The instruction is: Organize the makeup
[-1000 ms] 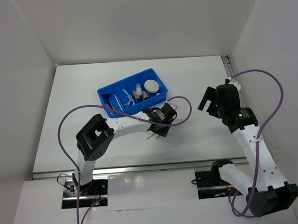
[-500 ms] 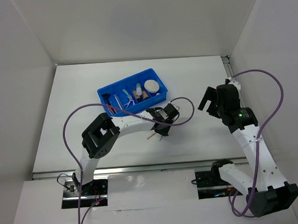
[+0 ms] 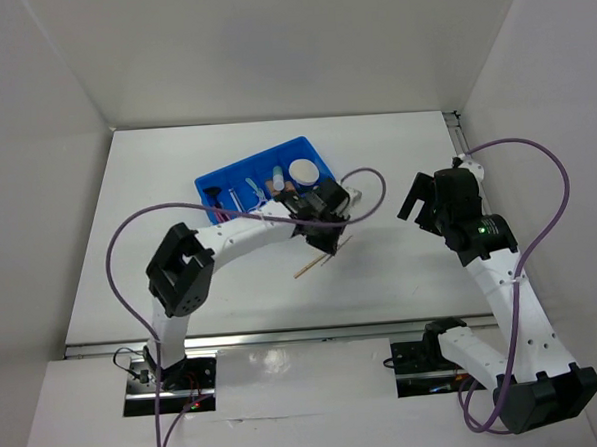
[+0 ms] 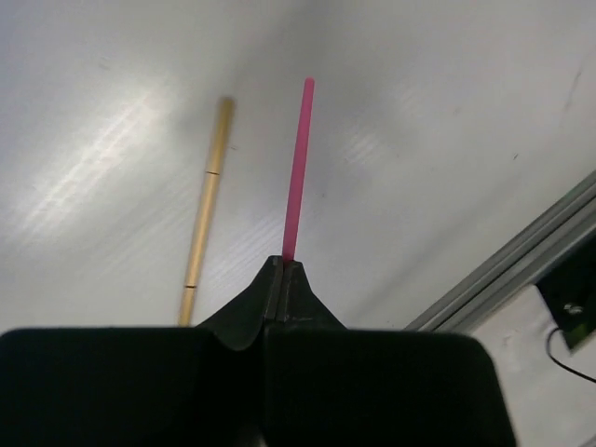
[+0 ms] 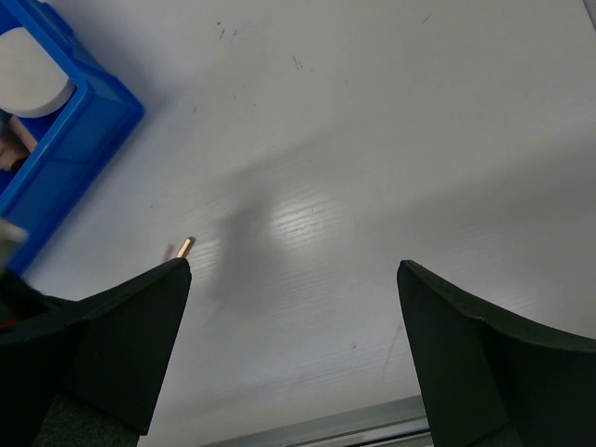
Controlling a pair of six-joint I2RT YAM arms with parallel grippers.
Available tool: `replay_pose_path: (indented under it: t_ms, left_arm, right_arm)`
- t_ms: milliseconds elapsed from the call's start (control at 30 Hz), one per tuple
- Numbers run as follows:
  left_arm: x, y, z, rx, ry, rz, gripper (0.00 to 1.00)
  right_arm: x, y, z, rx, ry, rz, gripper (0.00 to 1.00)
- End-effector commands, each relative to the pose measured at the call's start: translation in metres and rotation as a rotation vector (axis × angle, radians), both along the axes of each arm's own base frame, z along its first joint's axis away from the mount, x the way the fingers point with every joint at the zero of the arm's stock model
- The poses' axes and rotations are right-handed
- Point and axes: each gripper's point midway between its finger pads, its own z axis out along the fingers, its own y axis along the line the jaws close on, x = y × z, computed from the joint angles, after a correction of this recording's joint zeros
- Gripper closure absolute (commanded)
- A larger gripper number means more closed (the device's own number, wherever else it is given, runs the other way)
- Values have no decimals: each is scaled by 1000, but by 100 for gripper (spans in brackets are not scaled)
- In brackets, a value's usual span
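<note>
My left gripper (image 4: 282, 264) is shut on the middle of a thin pink pencil (image 4: 298, 168) and holds it above the table; in the top view the left gripper (image 3: 327, 240) is just in front of the blue bin (image 3: 238, 173). A thin gold stick (image 4: 207, 200) lies on the table beside the pencil, and it also shows in the top view (image 3: 316, 262). The bin holds the round cream compact (image 3: 304, 169), pale tubes (image 3: 277, 181) and a black brush (image 3: 215, 197). My right gripper (image 5: 291, 264) is open and empty, held over bare table on the right (image 3: 417, 195).
The bin's corner (image 5: 88, 130) and the compact (image 5: 28, 58) show at the top left of the right wrist view. The gold stick's tip (image 5: 185, 246) shows by the left finger. A metal rail (image 4: 507, 256) runs along the table's near edge. White walls enclose the table.
My left gripper has risen and moved back toward the bin with the pink pencil in it. The gold stick stays on the table. The right arm has not moved.
</note>
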Motion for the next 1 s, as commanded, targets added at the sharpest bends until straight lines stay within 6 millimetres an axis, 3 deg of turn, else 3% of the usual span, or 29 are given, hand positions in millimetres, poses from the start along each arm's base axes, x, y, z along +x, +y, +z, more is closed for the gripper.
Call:
replay_pose_path:
  t_ms: [0, 100, 167, 267, 300, 367, 467, 600, 767, 800, 967]
  left_arm:
    - [35, 28, 73, -173, 12, 35, 100]
    - [56, 56, 93, -226, 26, 134, 100]
    - [84, 98, 95, -205, 20, 305, 100]
    - [108, 153, 101, -191, -34, 574, 100]
    - [110, 166, 112, -215, -47, 664, 100]
    - [121, 202, 107, -218, -44, 849, 100]
    - [134, 240, 101, -211, -33, 1004, 100]
    - [151, 262, 79, -151, -1, 1101, 100]
    - [151, 283, 57, -65, 39, 1230, 100]
    - [151, 283, 53, -56, 46, 1231, 97]
    - [161, 283, 52, -90, 50, 1223, 53]
  right_arm:
    - [5, -6, 21, -11, -73, -24, 0]
    - [7, -4, 22, -3, -81, -16, 0]
    - [9, -4, 18, -6, -63, -16, 0]
    - [11, -2, 19, 7, -63, -15, 0]
    - [11, -2, 19, 7, -63, -14, 0]
    - [14, 1, 19, 20, -65, -13, 0]
    - [17, 3, 18, 26, -64, -6, 0]
    - [15, 2, 16, 17, -52, 0, 0]
    - [14, -1, 18, 5, -54, -14, 0]
    - [12, -1, 17, 4, -45, -14, 0]
    - [12, 0, 16, 10, -44, -7, 0]
